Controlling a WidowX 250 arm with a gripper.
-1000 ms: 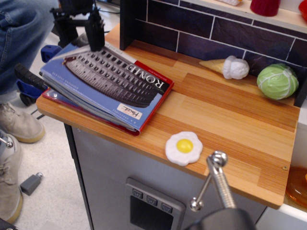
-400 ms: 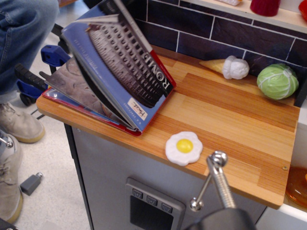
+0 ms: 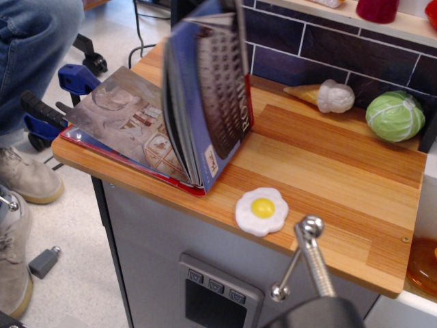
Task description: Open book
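The book (image 3: 212, 96) lies on the left end of the wooden counter (image 3: 328, 171). Its blue cover with the grey Colosseum photo stands almost upright, with a wad of pages fanned behind it. An illustrated page (image 3: 130, 123) lies flat and exposed on the left, over the red-edged back cover. The cover's top edge reaches the top of the frame. The gripper does not show in this view; it is either above the frame or hidden behind the raised cover.
A toy fried egg (image 3: 262, 210) lies near the counter's front edge, right of the book. A toy ice cream cone (image 3: 321, 96) and a green cabbage (image 3: 395, 115) sit by the dark tiled wall. A person's jeans (image 3: 27, 61) and blue clamps (image 3: 75, 76) are left. A metal rod (image 3: 307, 260) juts up bottom right.
The cover and a wad of pages have swung up from almost flat to nearly vertical, uncovering the illustrated left page. The black gripper seen at the cover's far edge has left the frame.
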